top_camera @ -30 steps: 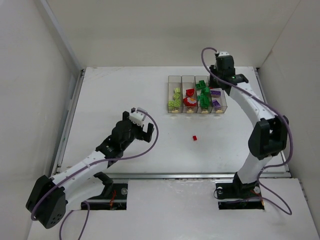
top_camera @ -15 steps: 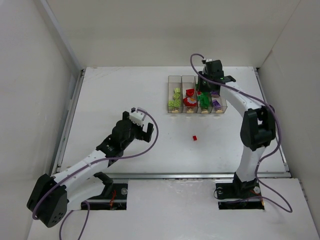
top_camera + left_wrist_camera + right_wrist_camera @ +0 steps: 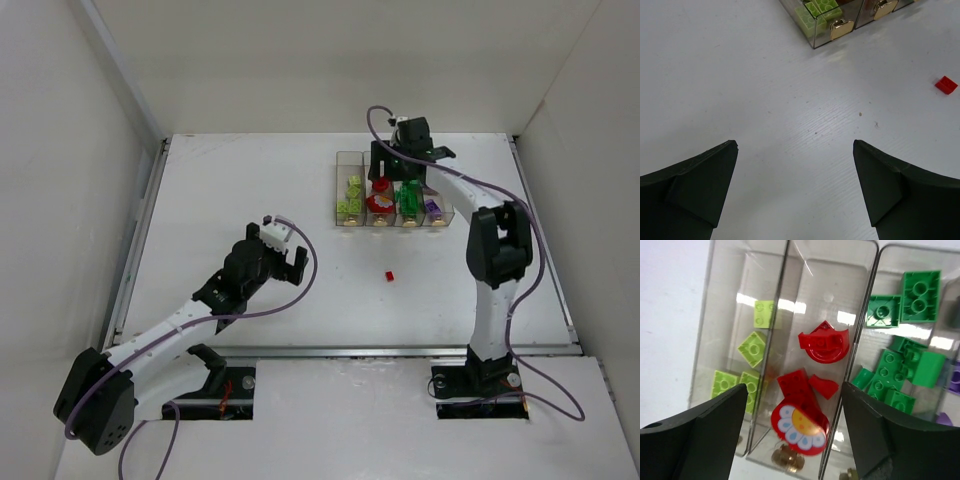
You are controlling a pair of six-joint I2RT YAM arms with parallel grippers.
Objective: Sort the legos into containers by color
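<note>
Over the bins [image 3: 349, 158], the right gripper [image 3: 794, 395] has swung left from the purple end and now hangs above the red compartment [image 3: 830, 285], jaws wide, holding nothing. That looks like the start of a pick. One red brick [image 3: 390, 275] lies loose on the table [image 3: 240, 180]. The left gripper [image 3: 794, 145] hovers with its jaws spread wide and empty.

We saw glossy plastic legos [image 3: 823, 342] in clear, reflective plastic containers [image 3: 785, 300] with shiny brass-coloured clasps [image 3: 841, 29] on a matt tabletop [image 3: 765, 100].

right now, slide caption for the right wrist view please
Open right gripper poised above the bin of red bricks, flanked by yellow-green bricks and green bricks.
</note>
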